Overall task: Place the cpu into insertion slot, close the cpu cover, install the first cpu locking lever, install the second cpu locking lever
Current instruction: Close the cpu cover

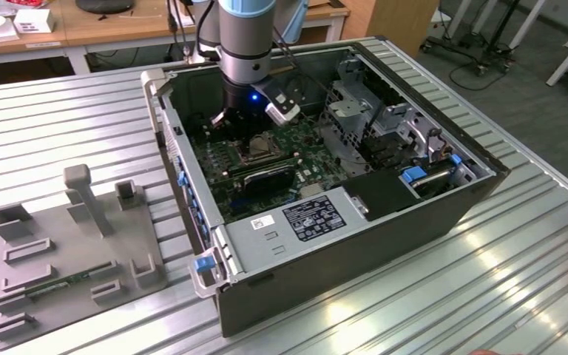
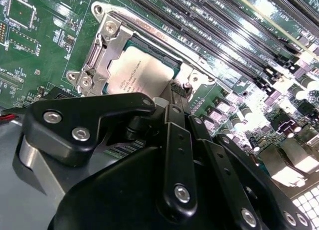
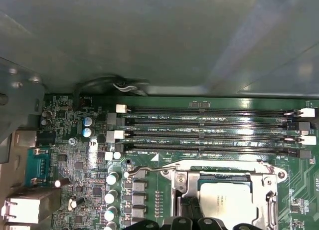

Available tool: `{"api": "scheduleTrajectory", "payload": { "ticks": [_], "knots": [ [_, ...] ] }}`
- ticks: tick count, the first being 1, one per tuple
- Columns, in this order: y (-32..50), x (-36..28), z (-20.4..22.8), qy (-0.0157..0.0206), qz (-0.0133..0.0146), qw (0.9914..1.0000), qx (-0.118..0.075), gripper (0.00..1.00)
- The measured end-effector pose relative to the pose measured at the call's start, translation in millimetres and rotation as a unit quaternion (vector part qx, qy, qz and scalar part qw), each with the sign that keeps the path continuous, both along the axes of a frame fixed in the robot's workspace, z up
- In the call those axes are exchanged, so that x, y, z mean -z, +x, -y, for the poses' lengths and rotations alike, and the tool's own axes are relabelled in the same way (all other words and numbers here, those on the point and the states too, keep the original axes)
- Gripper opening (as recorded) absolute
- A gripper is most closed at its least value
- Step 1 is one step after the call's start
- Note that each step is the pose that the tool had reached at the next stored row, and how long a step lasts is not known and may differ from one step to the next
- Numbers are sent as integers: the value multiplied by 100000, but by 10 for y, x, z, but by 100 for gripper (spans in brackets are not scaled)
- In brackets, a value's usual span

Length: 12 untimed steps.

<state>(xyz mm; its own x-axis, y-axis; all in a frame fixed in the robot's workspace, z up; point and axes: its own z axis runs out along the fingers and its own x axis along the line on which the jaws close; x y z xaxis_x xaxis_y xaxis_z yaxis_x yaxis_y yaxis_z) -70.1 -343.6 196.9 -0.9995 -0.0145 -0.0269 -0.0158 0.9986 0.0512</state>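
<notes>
The cpu (image 2: 142, 73) (image 3: 227, 200) lies flat in the insertion slot (image 1: 261, 148) on the green motherboard. The silvery cpu cover (image 2: 102, 50) (image 3: 182, 182) lies down over it, framing the chip. A thin wire locking lever (image 3: 149, 168) runs along the socket's side next to the memory slots. My gripper (image 1: 233, 118) (image 2: 178, 93) (image 3: 188, 210) hangs low inside the case, its black fingers drawn together with nothing between them. The tips sit at one edge of the cover; I cannot tell whether they touch it.
Long black memory slots (image 3: 209, 130) lie right beside the socket. The case's grey wall (image 3: 149, 35) stands behind them. A metal drive cage (image 1: 358, 103) and a power supply (image 1: 304, 222) crowd the case. A grey fixture plate (image 1: 67, 251) lies on the slatted table at the exterior view's left.
</notes>
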Motion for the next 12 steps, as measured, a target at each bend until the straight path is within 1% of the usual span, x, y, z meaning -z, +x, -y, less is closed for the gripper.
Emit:
{"api": "scheduleTrajectory", "payload": {
  "ticks": [8, 12],
  "knots": [
    [1, 3, -1, 34, 23, 100000, -2, 10],
    [2, -16, -4, 111, 80, 100000, -1, 10]
  ]
}}
